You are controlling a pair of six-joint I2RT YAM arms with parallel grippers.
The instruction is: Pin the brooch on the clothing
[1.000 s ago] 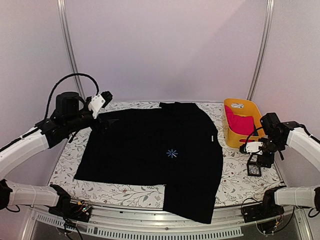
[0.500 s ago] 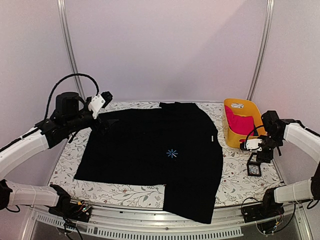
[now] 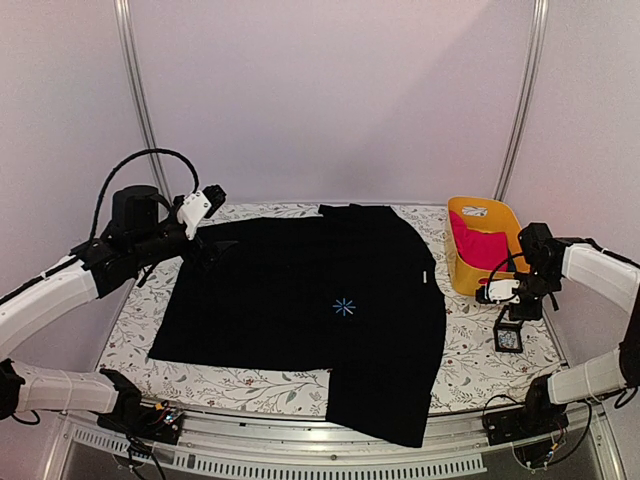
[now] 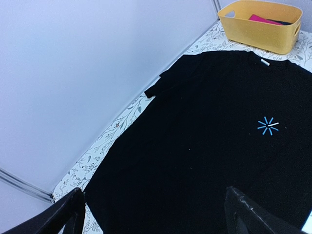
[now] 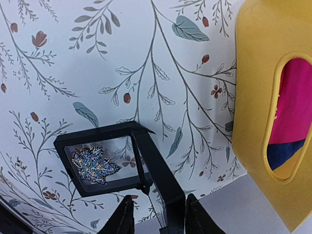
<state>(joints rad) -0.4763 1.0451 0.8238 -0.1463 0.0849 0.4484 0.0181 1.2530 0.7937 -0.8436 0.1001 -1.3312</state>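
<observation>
The black short-sleeved shirt lies flat on the flowered table, its light-blue asterisk print on the chest; it also fills the left wrist view. The brooch, a small leaf with blue stones and a gold rim, lies inside a small black square frame on the table at the right. The frame's lid stands up between the jaws of my right gripper, which are narrowed around it. My left gripper is open and empty above the shirt's far left part.
A yellow basket holding a bright pink garment stands at the back right, just beside the frame; its wall shows in the right wrist view. The table's right edge runs close to the right of the frame.
My right gripper has shifted slightly left and down over the black frame. The left arm and the shirt have not moved.
</observation>
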